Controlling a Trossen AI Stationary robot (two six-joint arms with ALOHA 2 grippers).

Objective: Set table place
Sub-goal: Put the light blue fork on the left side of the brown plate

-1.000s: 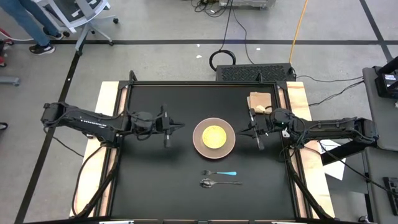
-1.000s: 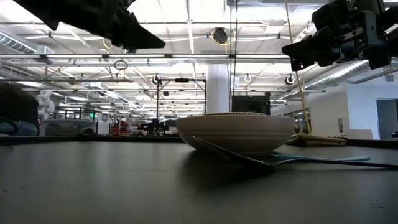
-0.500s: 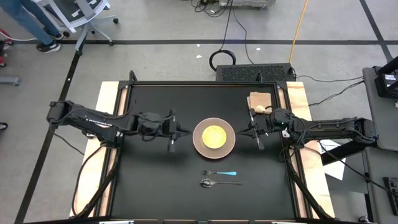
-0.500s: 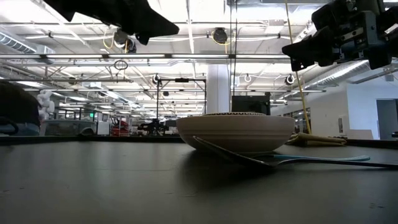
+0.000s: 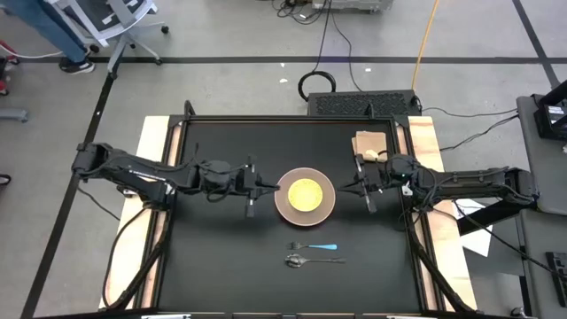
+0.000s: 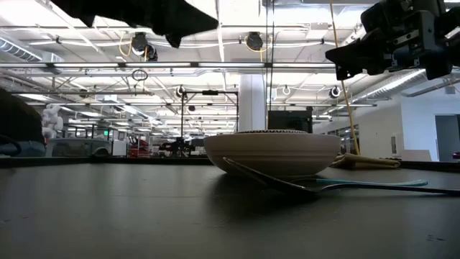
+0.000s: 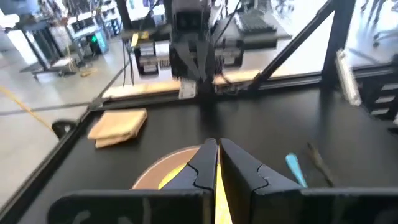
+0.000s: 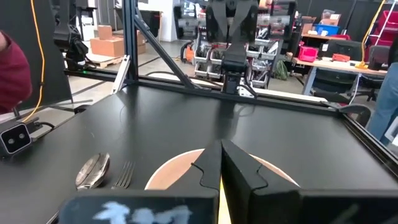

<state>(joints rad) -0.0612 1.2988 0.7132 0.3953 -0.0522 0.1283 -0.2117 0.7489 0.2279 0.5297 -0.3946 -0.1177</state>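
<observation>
A brown plate with a yellow centre [image 5: 306, 195] rests flat on the black table [image 5: 213, 266] near its middle. A fork with a blue handle [image 5: 315, 246] and a spoon [image 5: 310, 260] lie on the table in front of the plate. My left gripper [image 5: 263, 188] is shut and empty, held above the table just left of the plate's rim; in the left wrist view [image 7: 217, 163] it points at the plate [image 7: 168, 171]. My right gripper [image 5: 347, 188] is shut and empty, held above the table just right of the plate; it also shows in the right wrist view [image 8: 221, 163].
A tan folded cloth [image 5: 369, 143] lies at the table's far right corner, with a small pale object [image 5: 370, 156] beside it. Light wooden boards [image 5: 155, 142] run along the table's left and right sides. A person stands beyond the far left corner [image 5: 53, 27].
My left gripper has moved toward the table's right edge, from well left of the plate to just beside its left rim, staying above the table.
</observation>
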